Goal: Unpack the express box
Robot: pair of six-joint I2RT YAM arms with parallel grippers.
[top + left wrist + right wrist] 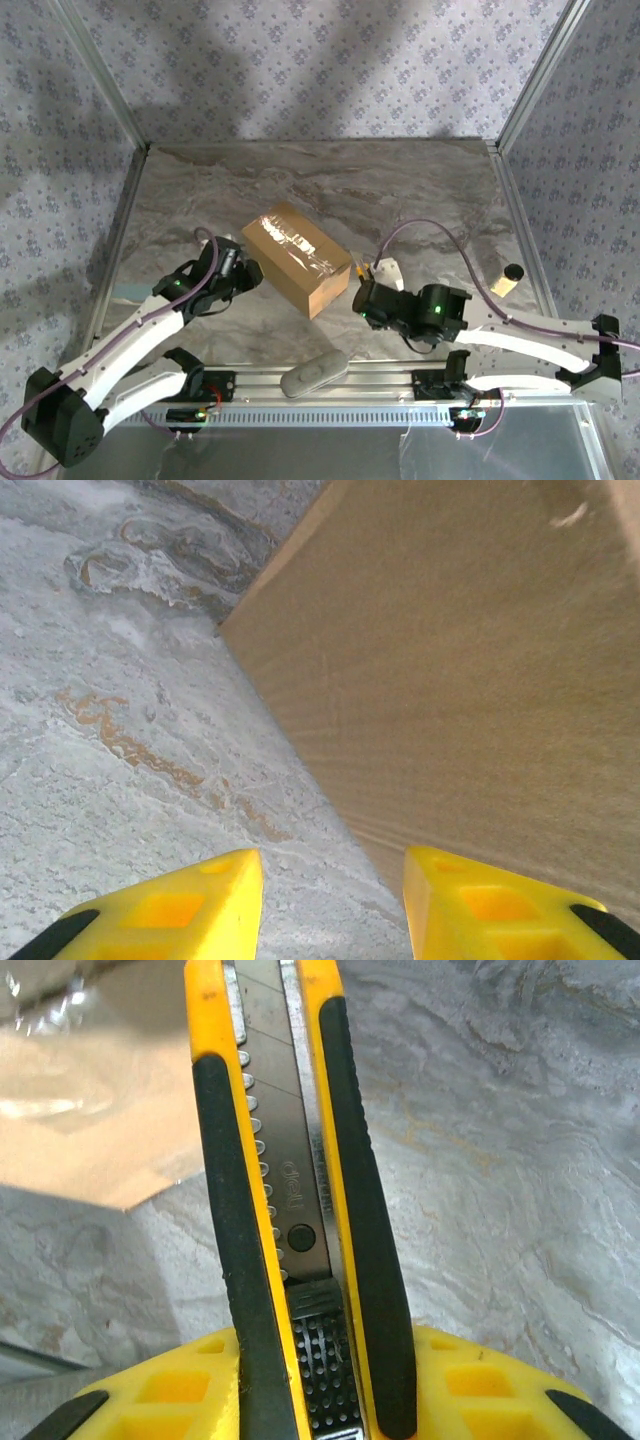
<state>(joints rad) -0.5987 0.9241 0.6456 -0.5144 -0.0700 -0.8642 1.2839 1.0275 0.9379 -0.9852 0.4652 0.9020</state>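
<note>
The express box is a brown cardboard carton lying at an angle mid-table, closed, with shiny clear tape along its top seam. My left gripper is raised beside its near-left side. In the left wrist view the yellow fingers stand apart over bare table, the gripper open, and the carton's wall rises beside the right finger. My right gripper is shut on a yellow and black utility knife that points toward the box's right corner; the grip is on the handle.
A grey oblong object lies on the near rail between the arm bases. A small tan cylinder stands near the right wall. Metal frame posts edge the marble table.
</note>
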